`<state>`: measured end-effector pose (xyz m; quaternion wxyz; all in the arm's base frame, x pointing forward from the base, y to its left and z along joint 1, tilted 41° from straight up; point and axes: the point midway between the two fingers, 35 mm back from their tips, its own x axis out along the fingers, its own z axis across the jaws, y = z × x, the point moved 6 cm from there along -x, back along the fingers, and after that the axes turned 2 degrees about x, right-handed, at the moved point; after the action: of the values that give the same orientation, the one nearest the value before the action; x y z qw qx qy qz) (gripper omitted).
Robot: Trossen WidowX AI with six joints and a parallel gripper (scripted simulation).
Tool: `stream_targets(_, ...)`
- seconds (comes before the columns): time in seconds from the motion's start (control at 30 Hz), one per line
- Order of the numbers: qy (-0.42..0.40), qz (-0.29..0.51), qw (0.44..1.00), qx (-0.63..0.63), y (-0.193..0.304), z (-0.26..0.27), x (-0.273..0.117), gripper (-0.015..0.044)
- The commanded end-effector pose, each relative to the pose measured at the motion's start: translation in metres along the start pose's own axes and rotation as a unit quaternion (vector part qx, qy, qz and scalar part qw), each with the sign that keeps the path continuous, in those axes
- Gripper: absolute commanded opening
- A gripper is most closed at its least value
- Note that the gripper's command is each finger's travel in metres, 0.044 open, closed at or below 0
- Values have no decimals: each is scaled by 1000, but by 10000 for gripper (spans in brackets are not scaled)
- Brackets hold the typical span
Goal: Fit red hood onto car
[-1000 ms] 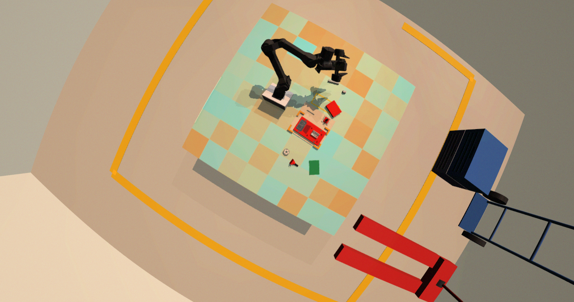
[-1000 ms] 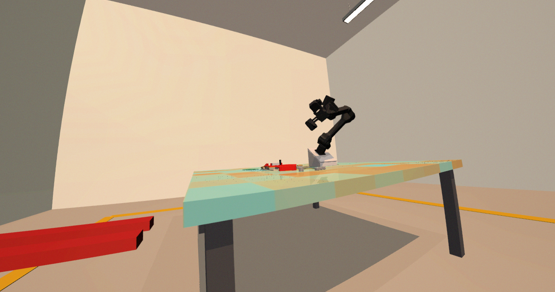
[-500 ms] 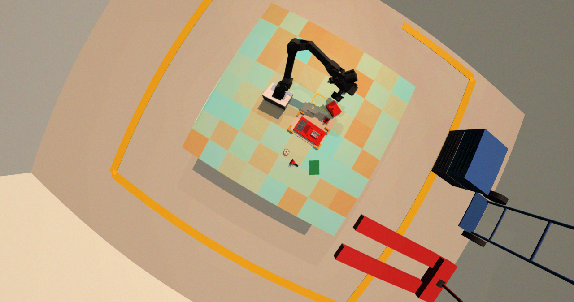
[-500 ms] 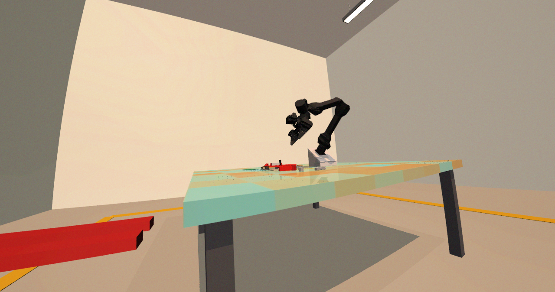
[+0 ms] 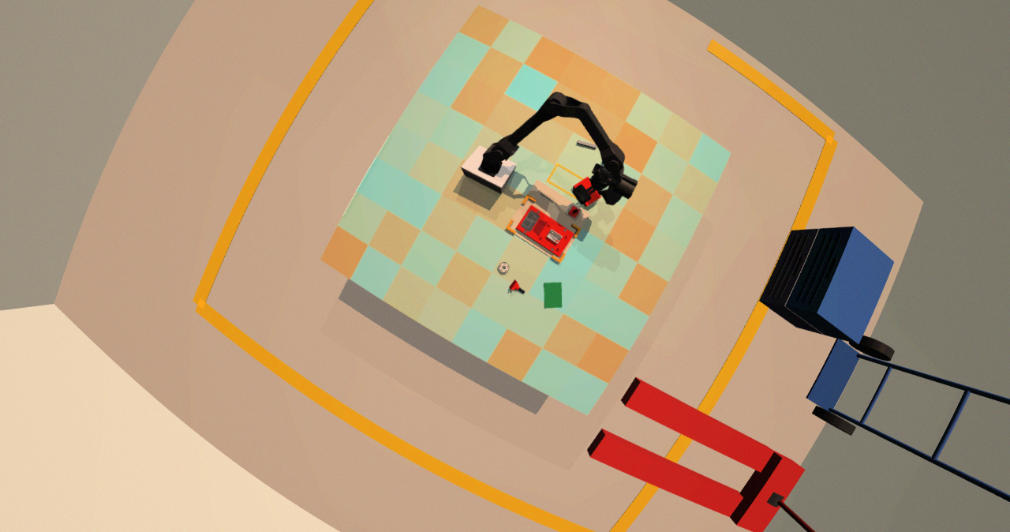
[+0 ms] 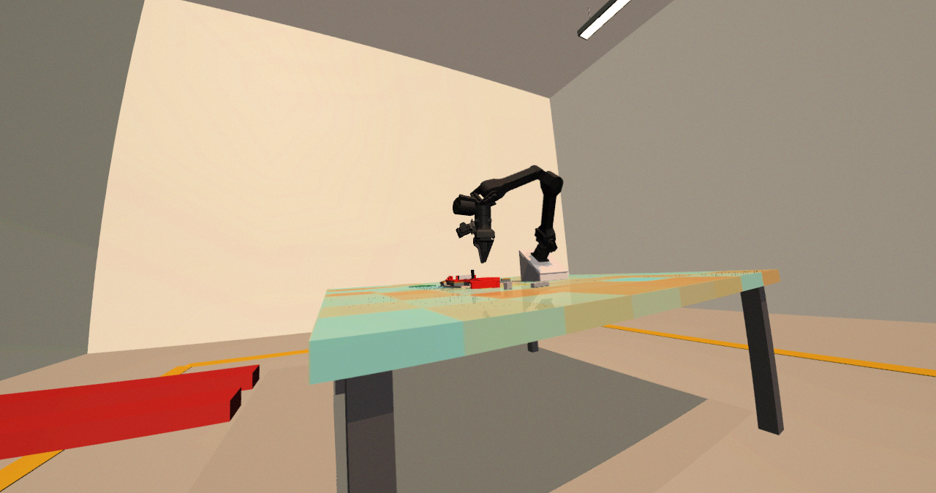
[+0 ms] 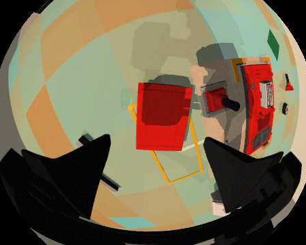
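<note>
The red hood (image 5: 584, 181) (image 6: 485, 282) (image 7: 160, 137) lies roof up on the table, partly in shadow in the wrist view. My gripper (image 6: 483, 260) (image 7: 160, 141) points down above it, fingers wide open and empty. The exterior view shows a clear gap between fingertips and hood. In the wrist view the hood appears between the two fingers. The red chassis (image 5: 562, 248) (image 7: 254, 136) sits in its jig (image 7: 235, 69), to the right in the wrist view, with the pale engine block (image 5: 554, 237) (image 7: 266, 94) on its deck. The pegs are too small to make out clearly.
A small red part (image 5: 574, 211) (image 7: 215, 100) with a black stub stands between hood and chassis. A yellow outline (image 7: 185, 176) lies by the hood. A grey bar (image 5: 585, 144) (image 7: 110, 182), a wheel (image 5: 501, 267) (image 7: 285, 109), a red-and-black part (image 5: 516, 286) and a green rectangle (image 5: 552, 295) lie around.
</note>
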<state>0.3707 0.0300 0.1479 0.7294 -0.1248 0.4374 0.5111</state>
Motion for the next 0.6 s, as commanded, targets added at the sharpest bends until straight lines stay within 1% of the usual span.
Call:
stream_targets(0.0, 8, 25, 1000, 11, -5, -6, 3, 440)
stream_targets(0.57, 8, 25, 1000, 11, -5, -6, 13, 440)
